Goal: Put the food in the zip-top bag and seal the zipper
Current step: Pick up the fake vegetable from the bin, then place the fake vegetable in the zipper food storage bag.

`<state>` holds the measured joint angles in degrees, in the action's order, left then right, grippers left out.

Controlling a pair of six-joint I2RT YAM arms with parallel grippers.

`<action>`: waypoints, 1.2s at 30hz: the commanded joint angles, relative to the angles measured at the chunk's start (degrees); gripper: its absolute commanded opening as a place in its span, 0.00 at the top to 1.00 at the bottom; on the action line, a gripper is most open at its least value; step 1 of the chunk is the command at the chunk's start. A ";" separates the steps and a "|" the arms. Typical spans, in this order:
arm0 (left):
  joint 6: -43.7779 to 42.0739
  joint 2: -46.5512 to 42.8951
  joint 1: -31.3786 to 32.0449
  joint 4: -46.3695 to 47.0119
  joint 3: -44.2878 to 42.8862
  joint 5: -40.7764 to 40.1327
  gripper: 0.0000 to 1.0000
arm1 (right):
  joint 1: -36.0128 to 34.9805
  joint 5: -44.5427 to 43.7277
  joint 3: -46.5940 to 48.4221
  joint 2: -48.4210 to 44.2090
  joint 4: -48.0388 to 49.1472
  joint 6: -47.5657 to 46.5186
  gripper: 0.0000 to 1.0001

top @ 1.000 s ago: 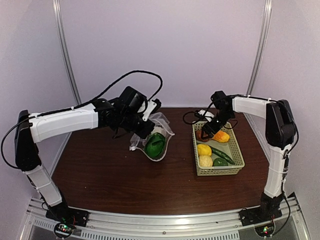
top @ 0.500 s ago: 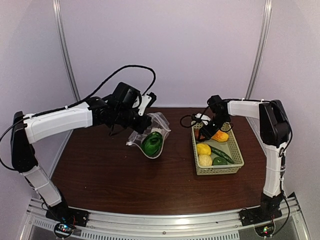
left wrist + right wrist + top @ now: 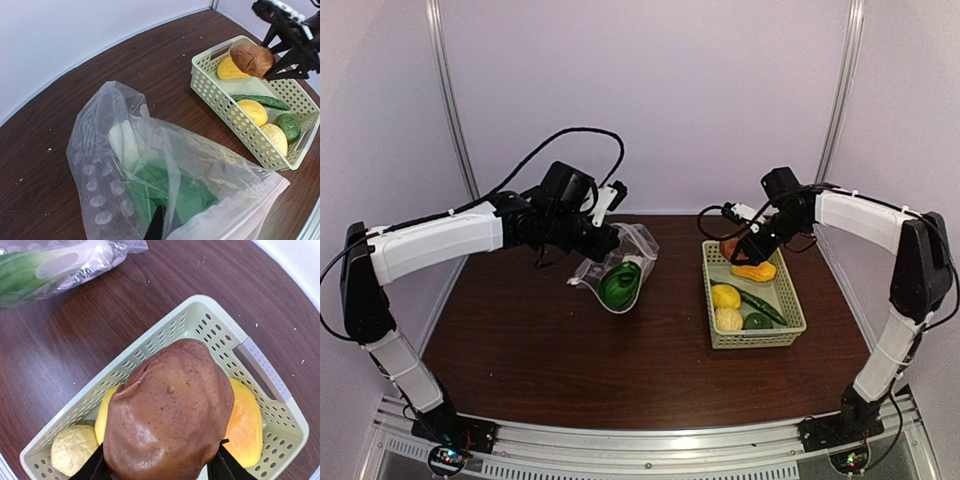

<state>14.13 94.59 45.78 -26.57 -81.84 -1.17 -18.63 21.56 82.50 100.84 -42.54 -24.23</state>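
Just beyond the arm bases, the dark tabletop (image 3: 570, 370) carries a pale green lattice basket (image 3: 752, 343) on the right. At the basket's near end lie a bumpy pale lemon (image 3: 730, 320) and a green pepper (image 3: 758, 321). Behind them are a smooth yellow lemon (image 3: 727, 296) and a cucumber (image 3: 761, 306) lying slantwise, and the orange piece (image 3: 754, 271) sits at the far end.

Above that far end, the right claw (image 3: 740, 243) grasps the brown round one (image 3: 170, 415), with a finger on either side of it. The toy is clear of the basket and of the other food.

To the left, well apart from the basket, the zip-top bag (image 3: 638, 243) hangs crumpled from the left claw (image 3: 612, 243), which is clenched on the bag's edge. Leafy green bok choy (image 3: 165, 187) lies inside the bag, its white stalk toward the far side. Whether the bag's lower end rests on the tabletop cannot be told.

A pale wall (image 3: 650, 100) stands behind everything.
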 commanded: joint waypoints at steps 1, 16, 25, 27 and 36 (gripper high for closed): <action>-0.19 1.30 -0.70 2.97 0.29 2.09 1.00 | -0.58 3.07 -2.73 -7.83 -2.85 0.93 0.62; 13.51 11.83 -2.02 13.79 -8.13 20.92 1.00 | -18.75 23.54 1.04 -16.68 -4.58 1.99 0.62; 21.20 13.95 -0.54 17.53 -9.37 24.02 1.00 | -19.03 16.51 1.65 -11.94 1.18 13.38 0.64; 21.01 13.89 -0.08 16.16 -10.06 23.42 1.00 | -19.05 13.60 2.31 -11.26 1.62 14.94 0.64; 18.10 12.40 2.46 8.64 -13.19 18.00 1.00 | -18.11 5.20 3.13 -7.99 1.06 17.23 0.66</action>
<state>33.58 108.42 46.68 -15.77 -92.42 18.76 -37.45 32.08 84.51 91.72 -42.65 -9.69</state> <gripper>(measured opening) 0.008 0.532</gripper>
